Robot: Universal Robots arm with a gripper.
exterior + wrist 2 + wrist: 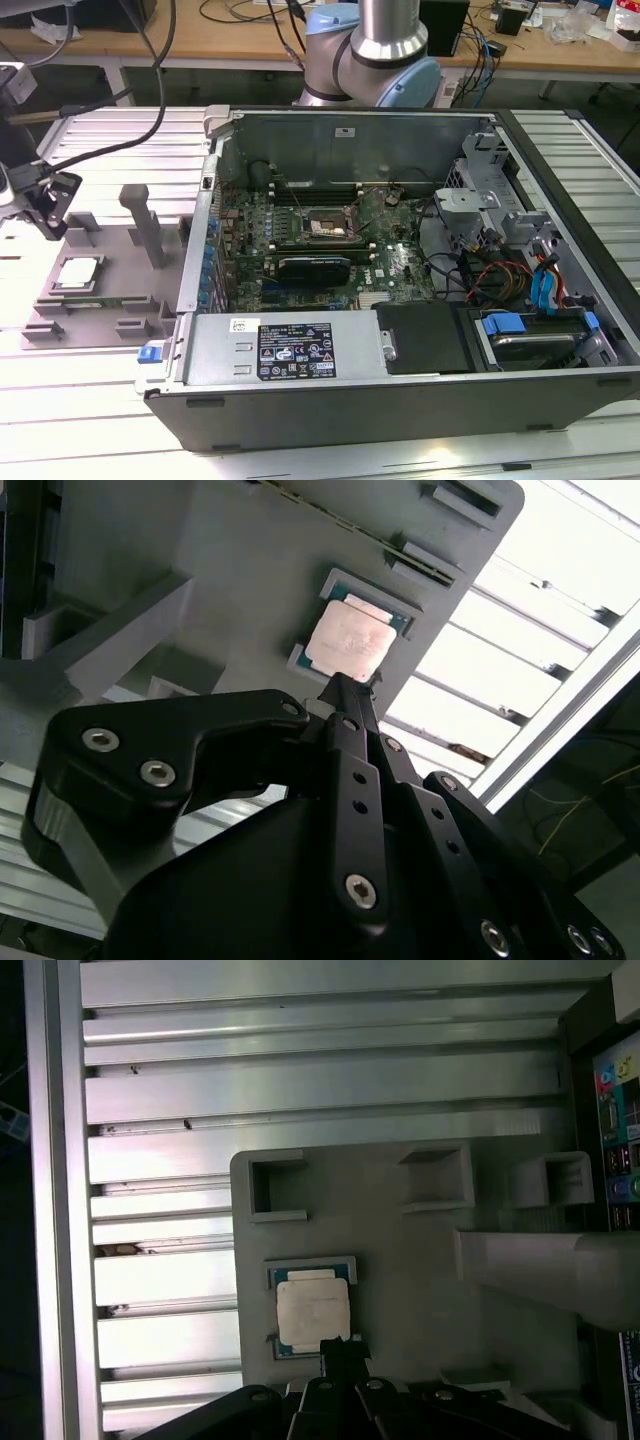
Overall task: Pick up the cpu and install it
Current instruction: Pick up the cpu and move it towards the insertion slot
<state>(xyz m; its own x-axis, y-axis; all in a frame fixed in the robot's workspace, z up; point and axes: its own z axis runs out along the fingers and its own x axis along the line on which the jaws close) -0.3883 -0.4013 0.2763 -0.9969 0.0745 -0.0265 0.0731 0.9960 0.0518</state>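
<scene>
Silvery and flat, the cpu (78,271) lies face up in a shallow square recess of the grey tray (120,300). This is at the middle left of the exterior view, on the slatted metal desk (90,400). It has not been lifted. The chip is square, so it offers no long axis, and its edges run parallel to the tray's edges.

The gripper (345,685) hangs over the tray with its jaws pressed together to one narrow point, grasping nothing. In both wrist views that point sits at the chip's near edge, with the rest of the chip lying straight ahead of it. In the exterior view the gripper stands above the chip and a little toward the frame's left, apart from it. The tip is not touching the metal top.

The open computer case (400,400) fills the centre and right of the exterior view. Its socket (325,228) is well apart from the chip.
</scene>
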